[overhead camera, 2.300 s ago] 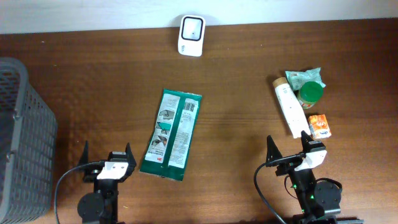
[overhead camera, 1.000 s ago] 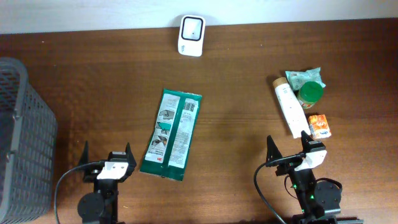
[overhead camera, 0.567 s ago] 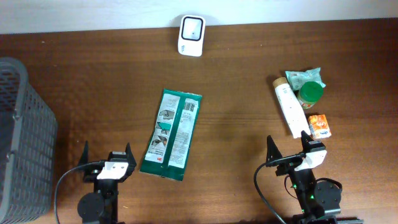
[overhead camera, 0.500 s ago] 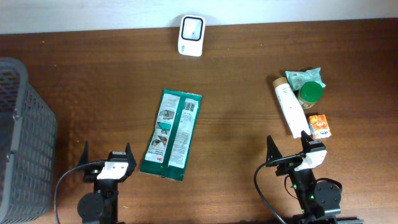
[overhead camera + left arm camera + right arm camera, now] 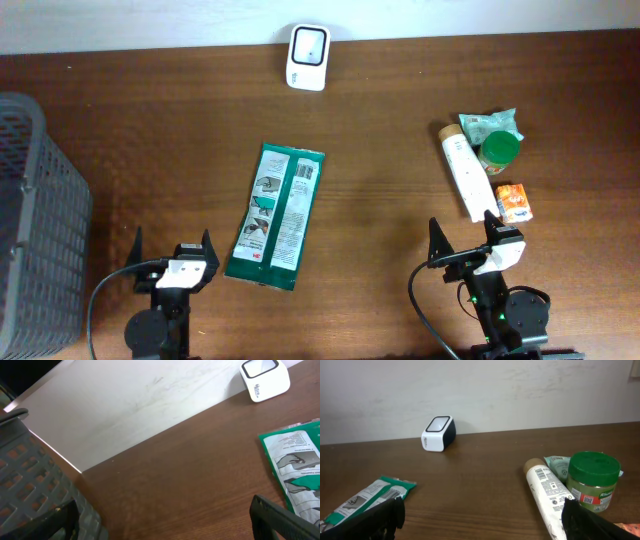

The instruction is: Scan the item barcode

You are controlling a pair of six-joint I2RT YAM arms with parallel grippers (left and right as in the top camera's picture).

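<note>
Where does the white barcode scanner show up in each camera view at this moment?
Overhead: the white scanner sits at top centre.
Left wrist: it is in the top right corner.
Right wrist: it is left of centre, in the upper half.
Shared landmark: the green packet, which lies nearer the arms than the scanner in all three views.

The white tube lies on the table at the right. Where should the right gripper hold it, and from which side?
Grip the white tube across its narrow body, slightly nearer than its middle, coming from above with the right gripper. It lies flat, and there the green-lidded jar and orange box probably leave room beside it.
</note>
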